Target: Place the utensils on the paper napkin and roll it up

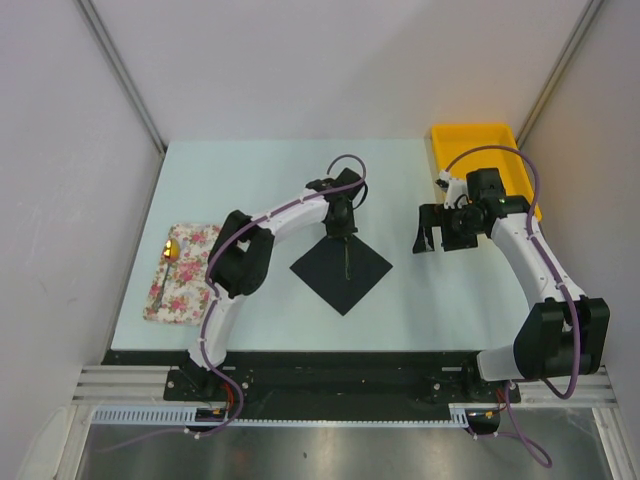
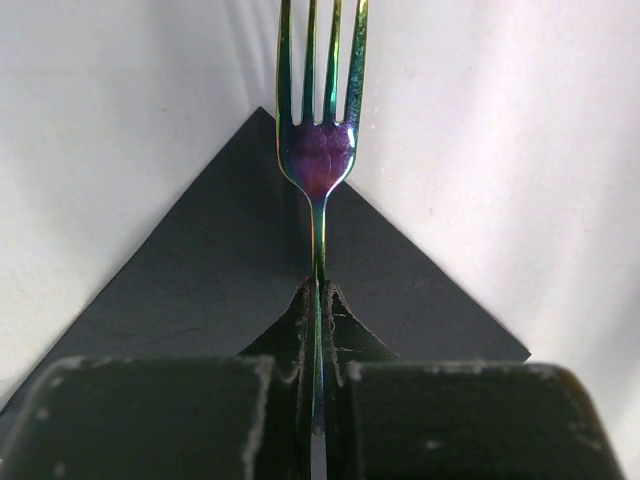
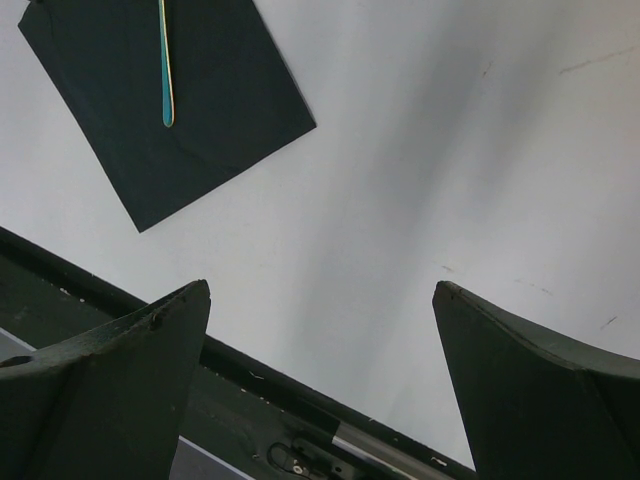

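Left wrist view: left gripper (image 2: 318,300) is clamped on the fork (image 2: 318,160) handle over the paper napkin (image 2: 200,270). Best laid flat along the diagonal before letting go. Right gripper (image 3: 322,290) hangs spread apart.
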Robot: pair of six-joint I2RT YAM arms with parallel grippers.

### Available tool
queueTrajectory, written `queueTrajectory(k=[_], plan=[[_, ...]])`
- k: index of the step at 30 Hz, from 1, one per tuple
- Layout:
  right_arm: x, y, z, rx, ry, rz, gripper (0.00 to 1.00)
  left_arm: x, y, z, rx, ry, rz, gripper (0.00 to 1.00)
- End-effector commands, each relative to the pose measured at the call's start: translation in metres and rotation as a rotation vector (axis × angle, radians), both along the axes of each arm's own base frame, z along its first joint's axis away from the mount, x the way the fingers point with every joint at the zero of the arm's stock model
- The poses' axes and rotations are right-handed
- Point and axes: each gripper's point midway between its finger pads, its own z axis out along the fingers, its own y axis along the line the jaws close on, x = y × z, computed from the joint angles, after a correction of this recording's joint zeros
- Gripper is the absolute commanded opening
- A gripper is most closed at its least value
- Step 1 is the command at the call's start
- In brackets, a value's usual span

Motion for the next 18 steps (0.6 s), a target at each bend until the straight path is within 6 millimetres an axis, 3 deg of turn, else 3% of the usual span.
queueTrajectory(k=[1,9,18], plan=[[0.004,0.003,0.012,0.031,-0.043,-0.006,1.00,0.007,0.000,0.009,-0.006,-0.024,-0.008,0.00],[0.002,0.003,0.011,0.033,-0.046,-0.003,1.00,0.004,0.001,0.009,-0.008,-0.018,-0.018,0.01],[0.004,0.003,0.013,0.036,-0.047,-0.006,1.00,0.002,0.004,-0.006,0.015,0.014,-0.023,0.06]])
